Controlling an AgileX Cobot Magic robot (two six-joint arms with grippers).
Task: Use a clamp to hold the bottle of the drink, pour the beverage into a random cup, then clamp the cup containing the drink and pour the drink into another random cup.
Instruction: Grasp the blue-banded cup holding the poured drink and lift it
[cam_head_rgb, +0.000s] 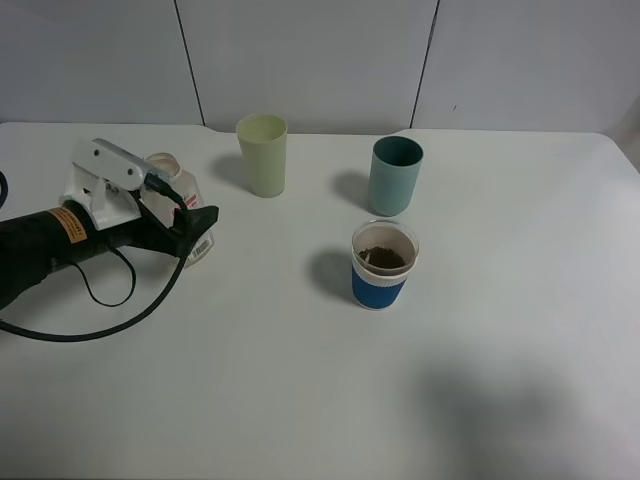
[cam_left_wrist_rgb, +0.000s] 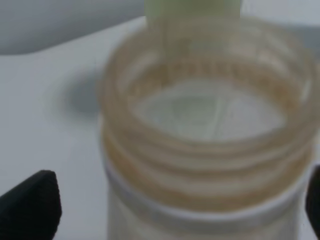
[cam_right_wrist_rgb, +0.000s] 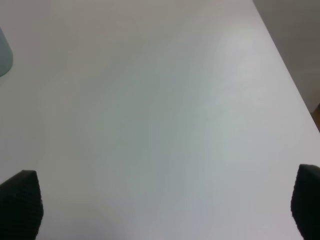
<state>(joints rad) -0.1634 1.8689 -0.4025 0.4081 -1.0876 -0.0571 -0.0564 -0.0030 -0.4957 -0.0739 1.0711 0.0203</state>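
A translucent white drink bottle (cam_head_rgb: 178, 178) with an open mouth stands at the table's left. My left gripper (cam_head_rgb: 190, 228) straddles it, with the jaws apart. In the left wrist view the bottle's threaded neck (cam_left_wrist_rgb: 205, 150) fills the frame between the black fingertips (cam_left_wrist_rgb: 30, 205), with a gap on one side. A clear cup with a blue sleeve (cam_head_rgb: 383, 264) holds brown drink at the centre. A pale yellow-green cup (cam_head_rgb: 263, 153) and a teal cup (cam_head_rgb: 395, 175) stand behind it. My right gripper (cam_right_wrist_rgb: 160, 205) is open over bare table and is out of the exterior view.
The white table (cam_head_rgb: 480, 380) reaches a grey wall at the back. A black cable (cam_head_rgb: 110, 300) loops on the table below the left arm. The teal cup's edge (cam_right_wrist_rgb: 3, 55) and the table's edge (cam_right_wrist_rgb: 295, 85) show in the right wrist view.
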